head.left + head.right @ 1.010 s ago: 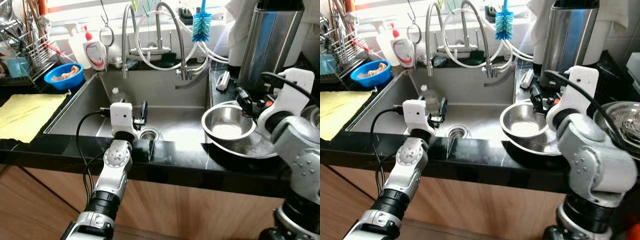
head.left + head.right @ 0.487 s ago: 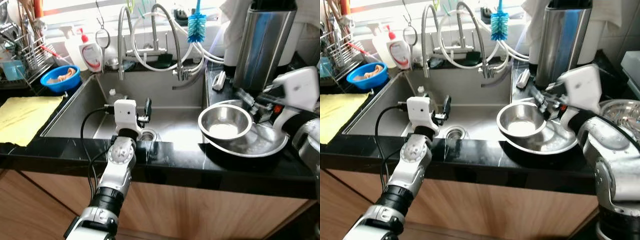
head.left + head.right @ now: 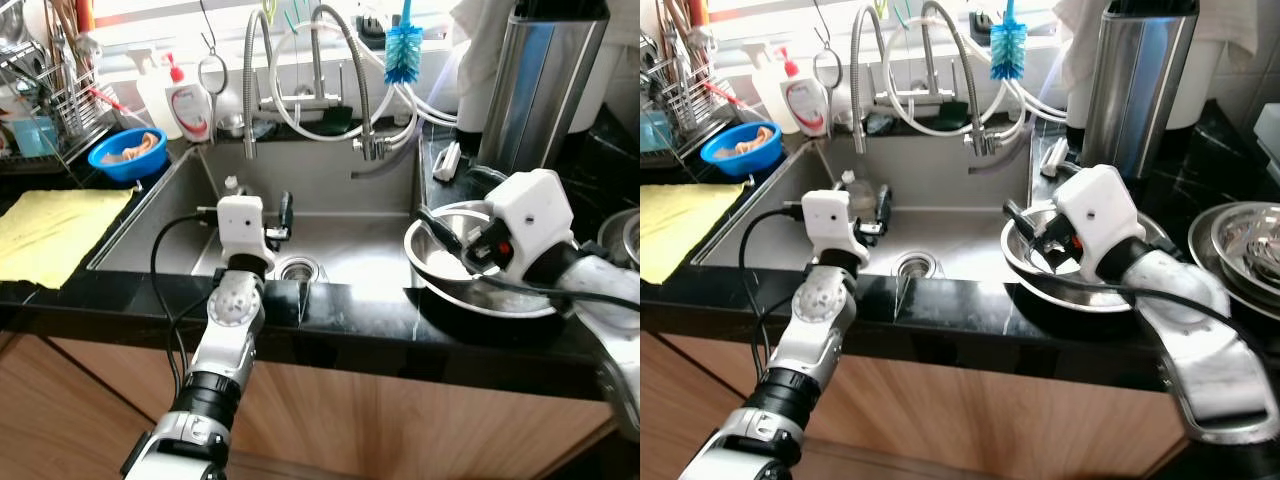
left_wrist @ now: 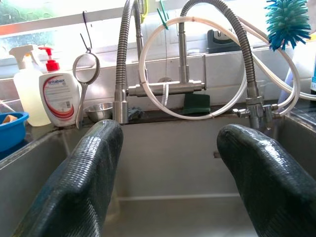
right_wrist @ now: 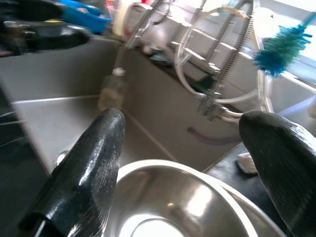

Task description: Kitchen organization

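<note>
Stainless steel dominates the scene: a deep sink (image 3: 330,235) is set into a glossy black counter (image 3: 400,320), with coiled spring faucets (image 3: 345,60) rising behind it. On the counter to the right of the sink, a small steel bowl (image 3: 1035,245) sits nested inside a wider steel bowl (image 3: 1080,290).

The right end effector (image 3: 1025,225) reaches over the small bowl's rim, its two black fingers (image 5: 94,158) spread wide apart and gripping nothing; in the right wrist view the bowl's shiny interior lies between and below them. More steel dishes (image 3: 1240,235) are stacked farther right, and a tall steel canister (image 3: 535,80) stands behind the bowls.

The left end effector (image 3: 280,215) hangs over the sink near the drain (image 3: 298,268), its fingers (image 4: 84,182) also parted and empty, pointing toward the faucets. A small clear bottle (image 3: 855,195) stands inside the sink against the left wall.

Along the back ledge are a white soap dispenser with a red pump (image 3: 188,100), a spray bottle (image 3: 150,85), a hanging strainer (image 3: 212,72) and a blue bottle brush (image 3: 403,50). Left of the sink, a blue bowl (image 3: 127,152) sits beside a wire dish rack (image 3: 55,85), and a yellow cloth (image 3: 50,230) lies flat on the counter.
</note>
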### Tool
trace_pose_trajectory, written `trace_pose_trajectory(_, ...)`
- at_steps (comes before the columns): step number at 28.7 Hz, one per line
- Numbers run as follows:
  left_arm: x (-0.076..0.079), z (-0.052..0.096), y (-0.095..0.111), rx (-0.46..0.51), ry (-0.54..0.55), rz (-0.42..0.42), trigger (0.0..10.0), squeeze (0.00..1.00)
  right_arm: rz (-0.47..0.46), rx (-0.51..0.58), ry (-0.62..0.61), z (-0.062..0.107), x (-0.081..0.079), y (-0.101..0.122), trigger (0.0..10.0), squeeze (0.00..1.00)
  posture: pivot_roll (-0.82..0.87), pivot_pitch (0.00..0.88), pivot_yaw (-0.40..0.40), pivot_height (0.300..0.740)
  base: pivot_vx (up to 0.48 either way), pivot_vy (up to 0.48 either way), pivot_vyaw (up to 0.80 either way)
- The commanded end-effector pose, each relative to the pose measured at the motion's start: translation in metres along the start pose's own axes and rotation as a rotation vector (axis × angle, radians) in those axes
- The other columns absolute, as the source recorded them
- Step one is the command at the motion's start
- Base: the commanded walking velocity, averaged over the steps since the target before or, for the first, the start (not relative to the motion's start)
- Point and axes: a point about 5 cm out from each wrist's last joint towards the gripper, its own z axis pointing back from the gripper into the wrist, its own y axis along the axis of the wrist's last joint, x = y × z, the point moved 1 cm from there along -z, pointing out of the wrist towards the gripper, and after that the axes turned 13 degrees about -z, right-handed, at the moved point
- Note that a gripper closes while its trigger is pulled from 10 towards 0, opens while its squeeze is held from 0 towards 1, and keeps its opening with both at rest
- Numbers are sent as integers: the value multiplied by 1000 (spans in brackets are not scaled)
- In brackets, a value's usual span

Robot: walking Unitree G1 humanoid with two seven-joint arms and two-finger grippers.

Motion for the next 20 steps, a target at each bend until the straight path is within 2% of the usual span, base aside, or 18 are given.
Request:
trace_pose_trajectory(1, -1, -3, 3, 13, 7, -11, 10000, 0, 77, 32, 37, 8, 8, 16, 10000, 0, -332, 0, 152, 740, 0, 0, 0)
trace_pose_trajectory(3, -1, -3, 3, 14, 4, -10, 10000, 0, 136, 6, 54, 10, 13, 18, 10000, 0, -332, 0, 157, 740, 0, 0, 0)
trace_pose_trajectory(4, -1, -3, 3, 14, 4, -10, 10000, 0, 136, 6, 54, 10, 13, 18, 10000, 0, -332, 0, 157, 740, 0, 0, 0)
trace_pose_trajectory(5, -1, -3, 3, 15, 1, -11, 10000, 0, 163, -11, 113, 13, 13, 23, 10000, 0, -335, 0, 160, 740, 0, 0, 0)
trace_pose_trajectory(7, -1, -4, 3, 20, -4, -15, 10000, 0, 131, 77, 86, 14, 24, 40, 10000, 0, -335, 0, 162, 740, 0, 0, 0)
trace_pose_trajectory(8, -1, -4, 3, 20, -4, -15, 10000, 0, 131, 77, 86, 14, 24, 40, 10000, 0, -335, 0, 162, 740, 0, 0, 0)
trace_pose_trajectory(10, -2, -5, 4, 22, -4, -16, 10000, 0, 60, 111, 114, 14, 26, 44, 10000, 0, -334, 0, 161, 740, 0, 0, 0)
trace_pose_trajectory(12, -1, -6, 4, 23, -5, -15, 10000, 0, 2, 65, 199, 15, 20, 37, 10000, 0, -335, 0, 162, 740, 0, 0, 0)
trace_pose_trajectory(15, 1, -6, 6, 27, -5, -11, 10000, 0, -16, 0, 334, 15, 4, 20, 10000, 0, -318, 0, 151, 740, 0, 0, 0)
trace_pose_trajectory(18, -1, -6, 5, 23, 4, -13, 10000, 0, -81, -21, 299, 13, 10, 11, 10000, 0, -311, 0, 145, 740, 0, 0, 0)
trace_pose_trajectory(20, -4, -4, 3, 18, 10, -16, 10000, 0, -117, -89, 330, 15, 8, -2, 10000, 0, -306, 0, 140, 740, 0, 0, 0)
